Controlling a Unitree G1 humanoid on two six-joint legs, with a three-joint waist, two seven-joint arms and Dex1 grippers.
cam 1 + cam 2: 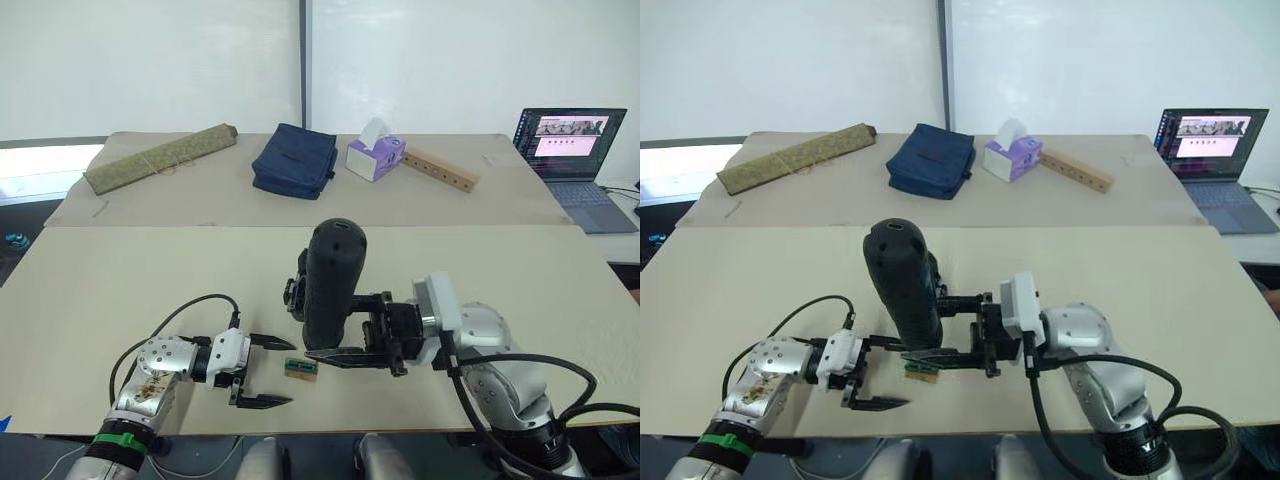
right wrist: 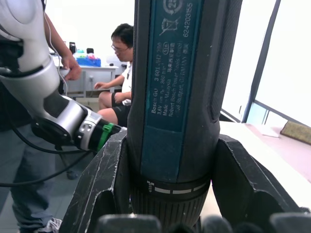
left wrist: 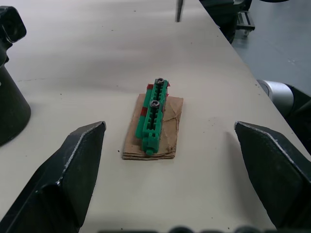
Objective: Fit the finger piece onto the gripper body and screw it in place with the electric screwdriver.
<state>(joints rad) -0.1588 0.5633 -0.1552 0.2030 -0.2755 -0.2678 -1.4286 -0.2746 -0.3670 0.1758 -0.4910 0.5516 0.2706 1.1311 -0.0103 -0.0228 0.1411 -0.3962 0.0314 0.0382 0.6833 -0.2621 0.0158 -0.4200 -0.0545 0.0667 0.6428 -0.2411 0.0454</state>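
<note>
A: Table (image 1: 120, 290) first — wide, beige top, w/ a second table behind it carrying a rolled mat (image 1: 160, 157), navy bag (image 1: 295, 160), tissue box (image 1: 375, 156), drilled wood strip (image 1: 440, 170). Laptop (image 1: 572, 150) at far right, screen on.

B: And the electric screwdriver (image 1: 333, 280)?

A: Upright near the front edge, rounded end up. Right gripper (image 1: 345, 335) is clamped round its lower part, one finger each side; right wrist view shows the label side of the barrel pinned between both fingers (image 2: 104, 189).

B: Gripper body?

A: Black block (image 1: 296, 292) just right of the screwdriver, plainly visible. Can't tell if it's touching.

B: Left side?

A: Left gripper (image 1: 262, 372) sits low over the table, fingers spread wide apart, holding nothing. Just beyond its tips lies a small green terminal block (image 3: 153, 116) on a tan cardboard scrap (image 3: 167, 138), two screws on top. It's between the two grippers, near the front edge.

B: Finger piece?

A: Right gripper's is long and black, pointing left at the screwdriver's lower end.

B: Anyone around?

A: Seated person (image 2: 119, 73) in the background of the right wrist view, beside a desk.
</note>
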